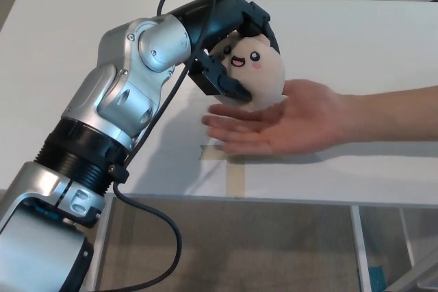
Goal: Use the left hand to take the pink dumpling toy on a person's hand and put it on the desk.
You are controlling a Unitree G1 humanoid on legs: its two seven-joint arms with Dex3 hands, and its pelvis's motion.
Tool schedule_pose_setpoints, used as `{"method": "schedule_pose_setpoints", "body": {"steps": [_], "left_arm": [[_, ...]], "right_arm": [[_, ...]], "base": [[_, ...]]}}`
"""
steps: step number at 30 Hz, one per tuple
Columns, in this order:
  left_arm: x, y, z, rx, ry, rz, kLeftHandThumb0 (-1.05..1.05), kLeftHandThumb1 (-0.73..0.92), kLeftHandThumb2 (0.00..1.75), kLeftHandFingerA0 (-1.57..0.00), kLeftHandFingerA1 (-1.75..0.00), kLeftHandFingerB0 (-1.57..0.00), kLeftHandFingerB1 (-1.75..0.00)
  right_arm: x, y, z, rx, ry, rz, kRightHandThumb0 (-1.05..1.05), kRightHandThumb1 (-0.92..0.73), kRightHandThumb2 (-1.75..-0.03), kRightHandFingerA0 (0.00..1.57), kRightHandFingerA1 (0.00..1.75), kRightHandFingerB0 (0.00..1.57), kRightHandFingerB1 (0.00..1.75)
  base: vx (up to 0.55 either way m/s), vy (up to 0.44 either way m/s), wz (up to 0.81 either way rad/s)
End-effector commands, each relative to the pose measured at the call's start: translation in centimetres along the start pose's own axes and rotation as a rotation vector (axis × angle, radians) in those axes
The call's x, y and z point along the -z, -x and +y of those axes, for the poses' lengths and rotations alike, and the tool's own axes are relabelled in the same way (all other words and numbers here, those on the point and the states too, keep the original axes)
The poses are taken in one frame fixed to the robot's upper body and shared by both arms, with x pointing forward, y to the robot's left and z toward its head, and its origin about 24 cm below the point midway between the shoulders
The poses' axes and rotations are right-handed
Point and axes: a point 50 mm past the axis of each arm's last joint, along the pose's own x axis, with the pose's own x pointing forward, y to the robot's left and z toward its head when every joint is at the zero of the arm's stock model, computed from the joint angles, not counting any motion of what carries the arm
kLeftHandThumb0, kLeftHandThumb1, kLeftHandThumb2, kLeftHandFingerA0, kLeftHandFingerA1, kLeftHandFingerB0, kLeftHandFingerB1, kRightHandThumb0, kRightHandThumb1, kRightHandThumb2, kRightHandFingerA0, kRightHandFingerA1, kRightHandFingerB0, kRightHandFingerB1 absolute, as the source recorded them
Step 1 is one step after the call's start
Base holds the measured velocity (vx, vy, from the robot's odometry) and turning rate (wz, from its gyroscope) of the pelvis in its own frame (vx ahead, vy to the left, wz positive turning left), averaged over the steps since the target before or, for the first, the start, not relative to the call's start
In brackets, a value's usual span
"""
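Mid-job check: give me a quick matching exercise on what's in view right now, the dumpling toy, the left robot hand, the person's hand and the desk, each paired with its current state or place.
Things:
1. dumpling toy
2. left robot hand
3. person's hand
4. desk

States:
A. open palm up, stretched in from the picture's right
B. white surface beneath everything
C. black fingers closed around something soft
D. pale pink with a smiling face, gripped above the palm

Pairs: 1-D, 2-C, 3-A, 4-B
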Motion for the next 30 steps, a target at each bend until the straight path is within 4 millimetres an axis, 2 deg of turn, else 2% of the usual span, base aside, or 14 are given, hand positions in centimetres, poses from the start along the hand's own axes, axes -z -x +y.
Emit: {"method": "schedule_pose_setpoints", "body": {"steps": [1, 20, 22, 25, 26, 29, 30], "left_arm": [[-0.6, -0.1, 0.3, 0.006, -0.016, -0.014, -0.19, 0.78, 0.64, -0.74, -1.28, -0.8, -0.88], [-0.4, -0.1, 0.5, -0.001, -0.035, -0.016, -0.19, 0.78, 0.64, -0.75, -1.27, -0.81, -0.86], [-0.2, 0.2, 0.9, -0.002, -0.033, -0.011, -0.2, 0.79, 0.64, -0.8, -1.19, -0.82, -0.87], [0.1, 0.5, 1.4, -0.009, -0.03, -0.008, -0.19, 0.79, 0.63, -0.8, -1.18, -0.82, -0.86], [0.4, 0.8, 1.9, -0.016, -0.029, -0.004, -0.19, 0.79, 0.63, -0.83, -1.1, -0.82, -0.89], [1.6, 1.8, 3.5, -0.039, -0.026, 0.008, -0.19, 0.8, 0.63, -0.83, -1.11, -0.8, -0.95], [2.5, 2.7, 4.3, -0.059, -0.028, 0.02, -0.19, 0.8, 0.63, -0.85, -1.07, -0.85, -0.82]], "right_arm": [[0.3, 0.0, -0.1, 0.0, -0.01, 0.017, -0.27, -0.65, -0.59, 0.41, 0.39, 0.4, 0.38], [0.0, 0.0, -0.1, -0.006, 0.0, 0.01, -0.28, -0.65, -0.59, 0.4, 0.38, 0.41, 0.38], [0.0, 0.0, 0.1, -0.009, 0.004, 0.009, -0.28, -0.65, -0.59, 0.4, 0.38, 0.41, 0.38], [-0.2, -0.1, 0.2, -0.011, 0.009, 0.007, -0.28, -0.65, -0.59, 0.4, 0.38, 0.41, 0.38], [-0.2, -0.1, 0.1, -0.009, 0.01, 0.007, -0.28, -0.65, -0.59, 0.4, 0.39, 0.41, 0.38], [-0.3, -0.1, -0.2, -0.003, 0.014, 0.006, -0.28, -0.65, -0.59, 0.4, 0.39, 0.41, 0.38], [-0.2, -0.1, -0.3, -0.001, 0.011, 0.009, -0.28, -0.65, -0.59, 0.41, 0.39, 0.41, 0.38]], "base": [[0.0, 0.0, 0.0], [0.0, 0.0, 0.0], [0.0, 0.0, 0.0], [0.0, 0.0, 0.0], [0.0, 0.0, 0.0], [0.0, 0.0, 0.0], [0.0, 0.0, 0.0]]}}
